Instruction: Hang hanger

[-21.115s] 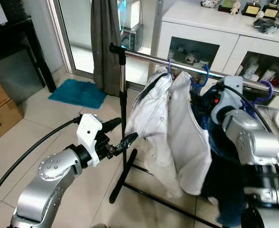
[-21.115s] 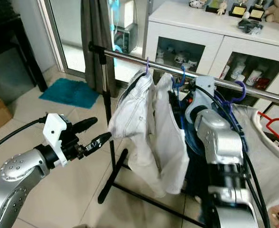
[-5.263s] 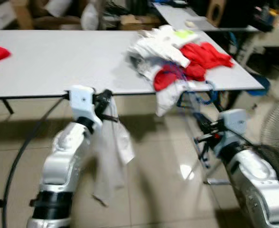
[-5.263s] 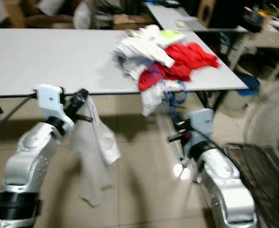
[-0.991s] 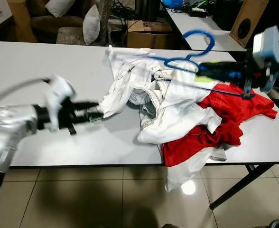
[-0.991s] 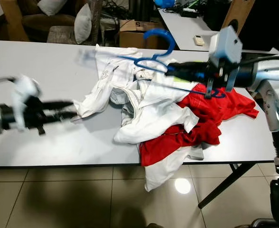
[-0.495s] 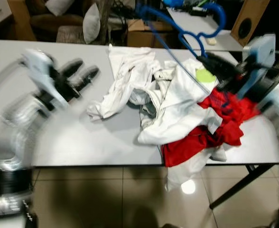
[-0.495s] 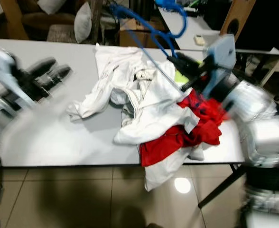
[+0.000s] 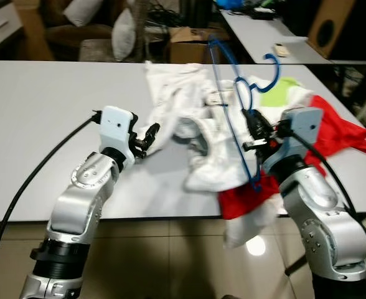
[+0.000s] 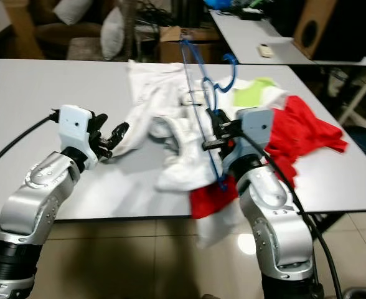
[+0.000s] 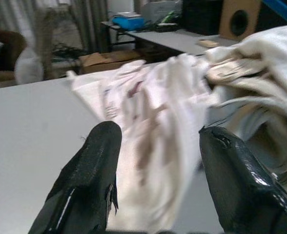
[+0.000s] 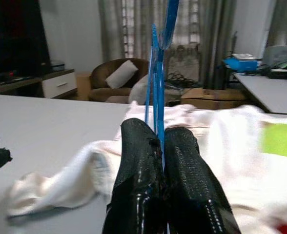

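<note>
Right gripper (image 9: pixel 256 132) clamps upright blue plastic hanger (image 9: pixel 233 106) above heap of white clothes (image 9: pixel 201 118) and red garment (image 9: pixel 332 134) on white table (image 9: pixel 40 124). Left gripper (image 9: pixel 147 138) fingers parted beside heap.

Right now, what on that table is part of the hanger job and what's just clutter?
In play:
blue hanger, clamped upright in the right gripper
white garment, just ahead of the open left gripper

Lying about:
red clothes
lime-green patch
cardboard box behind the table
</note>
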`<state>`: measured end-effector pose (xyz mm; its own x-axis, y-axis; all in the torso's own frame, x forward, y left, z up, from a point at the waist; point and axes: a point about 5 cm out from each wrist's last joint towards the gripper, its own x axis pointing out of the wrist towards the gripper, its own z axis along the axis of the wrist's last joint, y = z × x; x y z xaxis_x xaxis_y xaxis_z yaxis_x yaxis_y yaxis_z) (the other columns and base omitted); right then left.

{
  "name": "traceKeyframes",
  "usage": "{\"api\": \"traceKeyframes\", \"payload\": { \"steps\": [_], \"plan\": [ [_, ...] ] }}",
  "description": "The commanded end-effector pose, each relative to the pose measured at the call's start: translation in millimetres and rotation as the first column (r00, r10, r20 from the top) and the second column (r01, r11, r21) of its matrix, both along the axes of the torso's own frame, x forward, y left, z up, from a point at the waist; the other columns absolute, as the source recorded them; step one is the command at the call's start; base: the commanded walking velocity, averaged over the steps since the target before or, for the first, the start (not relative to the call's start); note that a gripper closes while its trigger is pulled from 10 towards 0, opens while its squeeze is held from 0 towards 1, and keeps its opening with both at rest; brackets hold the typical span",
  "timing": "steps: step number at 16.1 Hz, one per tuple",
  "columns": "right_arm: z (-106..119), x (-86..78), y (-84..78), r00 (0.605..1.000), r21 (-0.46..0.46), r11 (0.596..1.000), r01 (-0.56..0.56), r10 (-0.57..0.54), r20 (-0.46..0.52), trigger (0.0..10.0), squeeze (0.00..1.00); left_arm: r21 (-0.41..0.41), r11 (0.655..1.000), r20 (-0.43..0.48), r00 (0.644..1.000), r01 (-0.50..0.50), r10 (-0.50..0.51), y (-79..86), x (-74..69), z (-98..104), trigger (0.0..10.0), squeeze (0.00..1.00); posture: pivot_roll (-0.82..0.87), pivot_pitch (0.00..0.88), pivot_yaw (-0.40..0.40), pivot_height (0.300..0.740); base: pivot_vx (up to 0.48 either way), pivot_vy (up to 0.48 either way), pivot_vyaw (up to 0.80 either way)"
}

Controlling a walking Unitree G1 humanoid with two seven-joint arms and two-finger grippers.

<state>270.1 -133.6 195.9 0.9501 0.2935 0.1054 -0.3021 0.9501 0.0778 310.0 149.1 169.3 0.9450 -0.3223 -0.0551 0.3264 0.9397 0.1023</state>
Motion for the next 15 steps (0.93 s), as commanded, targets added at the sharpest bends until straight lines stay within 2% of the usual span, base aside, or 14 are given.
{"api": "traceKeyframes", "payload": {
  "steps": [1,4,7,11,15],
  "plan": [
    [7,-2.2,2.0,1.000,-0.001,1.000,-0.001,0.001,0.025,10.0,0.00,0.001,1.000,0.009,1.000,-0.022,0.022,-0.7,1.1,3,10.0,0.00,-0.19,0.000,0.000,0.740,0.000,0.379,0.00],
    [14,1.4,-1.2,0.999,-0.038,0.999,0.001,0.000,0.049,10.0,0.00,0.014,0.998,0.029,0.998,-0.057,0.056,0.2,7.2,10,10.0,0.00,-0.18,0.000,-0.001,0.740,0.000,0.379,0.00],
    [7,2.4,1.0,0.999,-0.026,1.000,-0.009,0.010,0.030,10.0,0.00,0.040,0.994,0.017,0.995,-0.099,0.098,9.2,4.1,2,10.0,0.00,-0.17,0.000,-0.024,0.740,0.000,0.368,0.00],
    [-5,-0.4,15.7,0.997,0.012,0.997,-0.070,0.070,-0.007,10.0,0.00,0.067,0.997,0.009,0.999,-0.037,0.037,1.5,-0.7,-1,10.0,0.00,-0.14,0.000,-0.019,0.740,0.000,0.357,0.00],
    [-11,-1.9,17.5,0.997,0.028,0.997,-0.074,0.075,-0.022,10.0,0.00,0.091,0.994,-0.009,0.999,-0.053,0.054,7.0,-3.2,-6,10.0,0.00,-0.14,0.000,-0.013,0.740,0.000,0.355,0.00]
  ]
}}
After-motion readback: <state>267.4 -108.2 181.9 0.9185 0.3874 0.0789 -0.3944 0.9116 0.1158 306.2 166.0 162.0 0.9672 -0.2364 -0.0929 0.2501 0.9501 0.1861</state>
